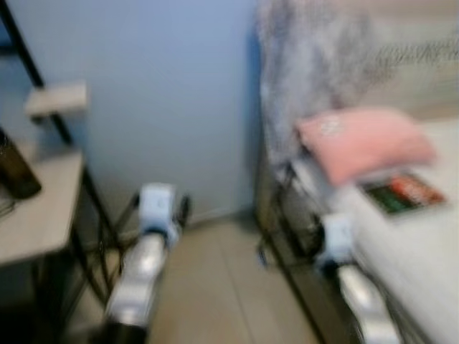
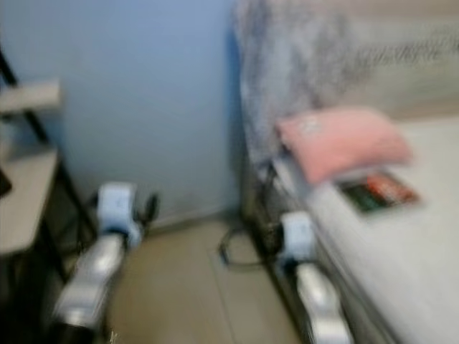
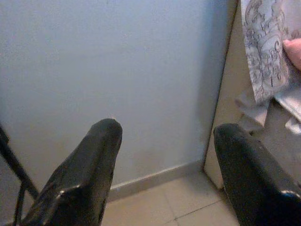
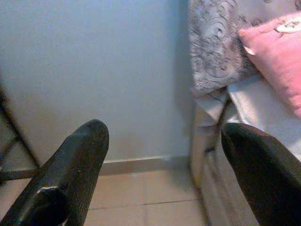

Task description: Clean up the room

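On the bed [image 1: 423,265], pink pillow [image 1: 362,143], book [image 1: 403,193] beside it, left pincer [image 3: 164,174] and right pincer [image 4: 162,174] both spread, empty.

A strip of bare tiled floor [image 1: 215,287] runs up the lower centre to the blue wall [image 1: 165,93]. The desk [image 1: 36,208] hems it at left; the bed [image 1: 416,251], bearing a pink pillow [image 1: 362,143], crowds the right.
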You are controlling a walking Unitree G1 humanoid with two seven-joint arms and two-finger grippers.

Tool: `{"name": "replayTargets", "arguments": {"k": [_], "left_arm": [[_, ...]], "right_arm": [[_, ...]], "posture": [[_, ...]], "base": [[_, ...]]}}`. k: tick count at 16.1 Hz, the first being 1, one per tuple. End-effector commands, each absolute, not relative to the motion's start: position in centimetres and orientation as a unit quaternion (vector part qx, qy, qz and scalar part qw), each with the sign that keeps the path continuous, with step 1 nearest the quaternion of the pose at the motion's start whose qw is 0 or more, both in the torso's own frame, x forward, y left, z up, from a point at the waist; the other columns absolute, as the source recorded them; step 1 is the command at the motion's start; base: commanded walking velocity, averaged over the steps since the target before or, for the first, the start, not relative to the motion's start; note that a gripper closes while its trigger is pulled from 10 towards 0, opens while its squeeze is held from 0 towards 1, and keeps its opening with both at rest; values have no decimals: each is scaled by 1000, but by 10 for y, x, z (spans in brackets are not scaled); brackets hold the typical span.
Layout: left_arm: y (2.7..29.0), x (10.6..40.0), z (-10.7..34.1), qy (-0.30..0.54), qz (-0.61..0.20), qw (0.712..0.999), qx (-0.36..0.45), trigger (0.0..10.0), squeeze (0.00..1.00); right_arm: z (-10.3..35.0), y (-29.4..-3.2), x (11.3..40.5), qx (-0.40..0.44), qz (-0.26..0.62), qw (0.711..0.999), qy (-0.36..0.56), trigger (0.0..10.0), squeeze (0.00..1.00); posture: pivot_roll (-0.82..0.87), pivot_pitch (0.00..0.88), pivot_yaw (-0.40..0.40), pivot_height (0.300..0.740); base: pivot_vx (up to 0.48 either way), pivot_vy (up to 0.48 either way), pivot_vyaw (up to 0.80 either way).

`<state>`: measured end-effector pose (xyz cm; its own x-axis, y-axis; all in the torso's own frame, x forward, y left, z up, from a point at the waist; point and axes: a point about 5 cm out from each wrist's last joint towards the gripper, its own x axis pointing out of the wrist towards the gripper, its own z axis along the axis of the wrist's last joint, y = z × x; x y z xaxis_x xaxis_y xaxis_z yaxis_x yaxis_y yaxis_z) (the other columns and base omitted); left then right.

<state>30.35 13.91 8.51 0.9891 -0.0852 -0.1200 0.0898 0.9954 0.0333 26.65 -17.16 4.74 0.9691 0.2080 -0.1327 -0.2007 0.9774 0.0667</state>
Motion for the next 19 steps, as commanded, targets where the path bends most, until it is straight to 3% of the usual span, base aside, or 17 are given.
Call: {"name": "replayTargets", "arguments": {"k": [1, 4, 9, 12, 16, 19], "left_arm": [[155, 305, 85, 63, -24, 997, 28, 10000, 0], [154, 306, 86, 63, -25, 997, 26, 10000, 0], [154, 310, 87, 59, -21, 997, 36, 10000, 0], [151, 306, 87, 54, -46, 997, 22, 10000, 0], [124, 279, 94, 33, -130, 991, 25, 10000, 0], [129, 274, 104, 38, -137, 989, 34, 10000, 0]], "right_arm": [[52, -165, 271, 44, 102, 992, 61, 10000, 0], [54, -169, 273, 40, 91, 994, 55, 10000, 0], [50, -174, 271, 37, 71, 995, 67, 10000, 0], [53, -178, 264, 31, 70, 996, 50, 10000, 0], [58, -185, 241, -5, 86, 996, 29, 10000, 0], [58, -198, 231, -15, 76, 996, 43, 10000, 0]], "posture": [[173, 0, 42, 740], [171, 0, 43, 740], [171, 0, 37, 740], [171, 0, 32, 740], [171, 0, 27, 740], [173, 0, 25, 740]], "base": [[480, 0, 0], [480, 0, 0], [480, 0, 568], [0, 0, 0], [0, 0, 0], [0, 0, 0]]}}
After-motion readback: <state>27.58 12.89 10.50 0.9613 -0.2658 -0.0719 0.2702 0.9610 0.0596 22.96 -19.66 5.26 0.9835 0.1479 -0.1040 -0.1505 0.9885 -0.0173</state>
